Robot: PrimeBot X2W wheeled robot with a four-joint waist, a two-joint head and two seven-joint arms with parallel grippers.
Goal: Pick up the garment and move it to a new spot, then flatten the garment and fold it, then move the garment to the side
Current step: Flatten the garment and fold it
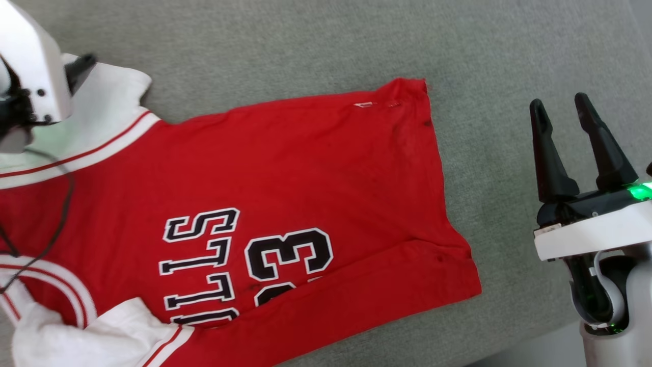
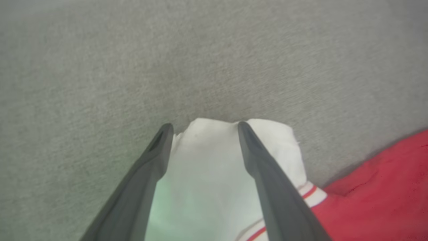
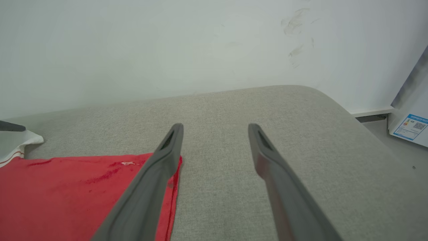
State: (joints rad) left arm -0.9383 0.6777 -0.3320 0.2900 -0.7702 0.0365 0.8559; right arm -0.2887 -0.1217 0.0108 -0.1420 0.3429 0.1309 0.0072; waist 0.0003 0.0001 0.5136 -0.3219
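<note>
Red garment [image 1: 285, 193]: left gripper [image 2: 204, 124] open over white sleeve [image 2: 214, 160], right gripper [image 1: 558, 99] apart.

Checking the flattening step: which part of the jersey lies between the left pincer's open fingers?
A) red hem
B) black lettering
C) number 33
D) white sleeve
D: the left wrist view shows the white sleeve lying between the spread fingers of the left pincer.

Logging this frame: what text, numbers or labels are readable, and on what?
"LLS", after a half-hidden letter: lettering on the garment, lying sideways.
"3", then a partly covered digit: same garment.
Blue-and-white sticker with QR code, on a white panel: too small to read.
White tag at the garment's hem: unreadable.
</note>
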